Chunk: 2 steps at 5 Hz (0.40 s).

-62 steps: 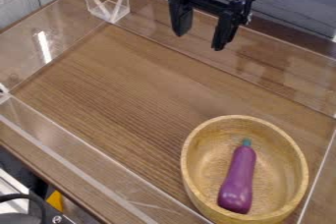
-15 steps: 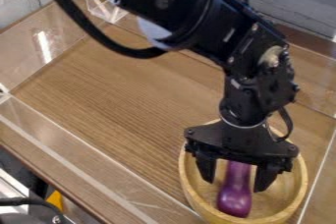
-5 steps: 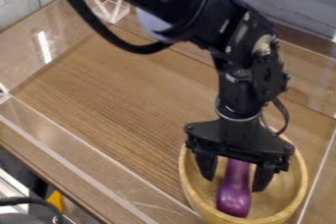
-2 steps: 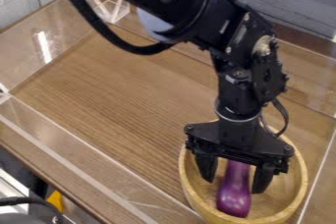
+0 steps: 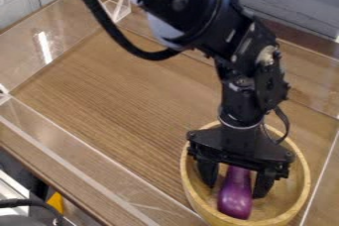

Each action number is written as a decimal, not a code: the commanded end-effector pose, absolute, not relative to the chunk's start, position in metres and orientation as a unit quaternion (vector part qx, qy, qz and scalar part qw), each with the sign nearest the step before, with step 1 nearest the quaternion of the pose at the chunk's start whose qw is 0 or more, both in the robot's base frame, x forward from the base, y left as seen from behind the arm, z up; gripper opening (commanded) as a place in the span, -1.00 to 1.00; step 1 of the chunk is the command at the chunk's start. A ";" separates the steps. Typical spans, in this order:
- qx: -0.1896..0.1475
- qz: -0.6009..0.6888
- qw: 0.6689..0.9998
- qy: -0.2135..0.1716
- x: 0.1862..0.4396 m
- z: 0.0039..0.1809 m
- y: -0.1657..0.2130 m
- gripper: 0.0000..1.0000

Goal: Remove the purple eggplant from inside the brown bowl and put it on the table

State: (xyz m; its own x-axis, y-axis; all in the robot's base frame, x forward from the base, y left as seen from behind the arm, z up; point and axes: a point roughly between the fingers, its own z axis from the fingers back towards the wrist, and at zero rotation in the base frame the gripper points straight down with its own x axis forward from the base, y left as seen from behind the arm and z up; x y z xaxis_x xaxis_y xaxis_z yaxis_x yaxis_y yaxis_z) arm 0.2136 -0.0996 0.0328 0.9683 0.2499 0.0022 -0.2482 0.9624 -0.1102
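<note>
Tool (image 5: 239,177) spread wide, straddling purple eggplant (image 5: 237,191) in brown bowl (image 5: 196,184), nothing grasped; fingers flank it ready to clench before transfer to bench (image 5: 119,91).

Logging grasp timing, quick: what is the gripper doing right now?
Gripper: open, fingers on either side of the purple eggplant in the brown bowl; holding nothing yet.
</note>
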 end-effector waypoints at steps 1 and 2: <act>-0.062 0.127 0.990 -0.028 0.225 0.040 -0.102 -1.00; -0.062 0.129 0.989 -0.029 0.224 0.044 -0.100 -1.00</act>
